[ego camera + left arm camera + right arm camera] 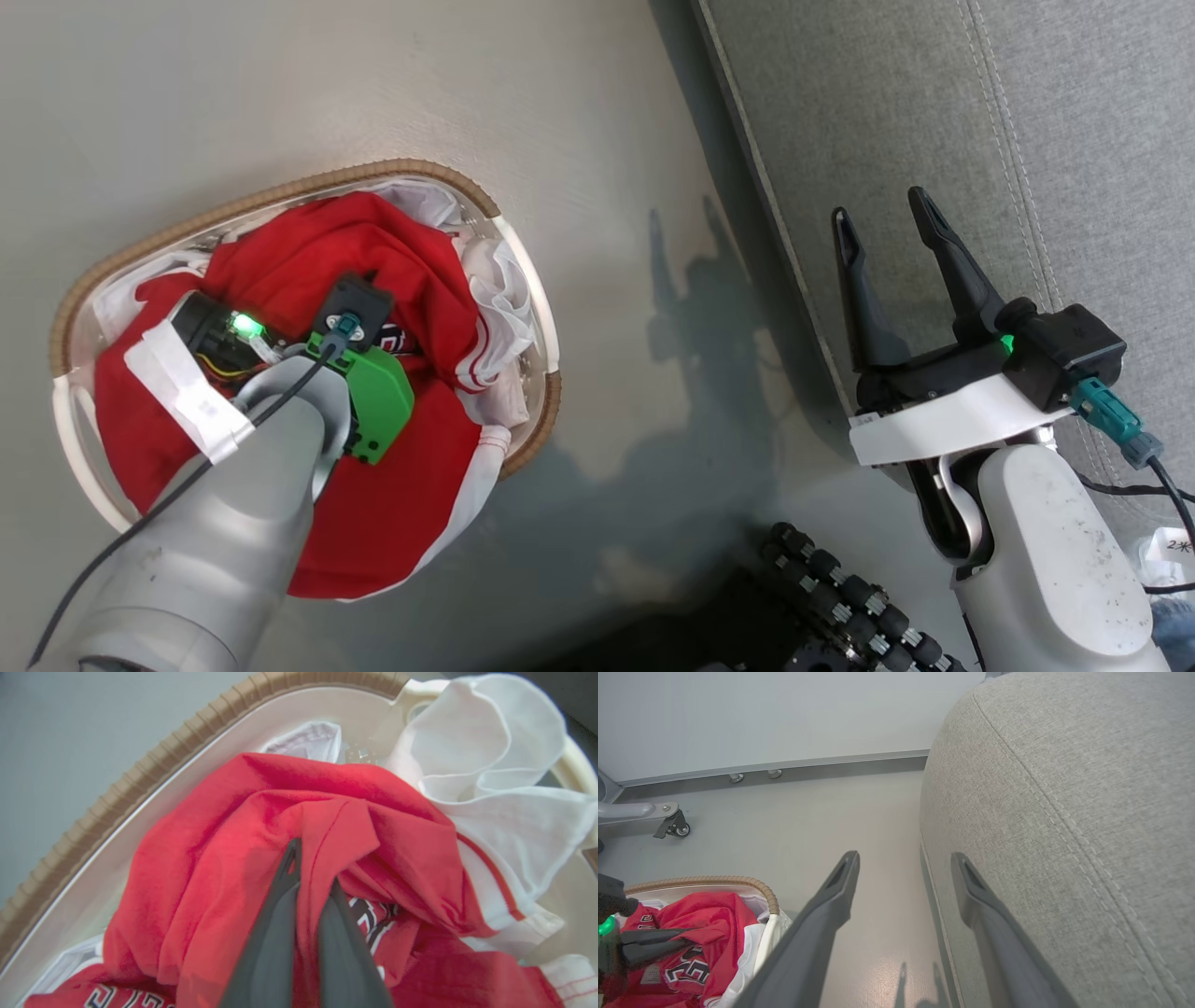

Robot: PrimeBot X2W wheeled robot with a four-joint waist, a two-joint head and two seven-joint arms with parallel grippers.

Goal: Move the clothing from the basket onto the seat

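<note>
Clothing [308,252] in basket [280,190] — seat [887,112] to its right.

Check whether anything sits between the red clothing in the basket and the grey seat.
Nothing visible blocks it. The left hand is shut on a fold of the clothing inside the basket, and bare floor separates basket from seat. The right hand hangs open over the seat's near edge, so it might crowd the drop spot.
</note>
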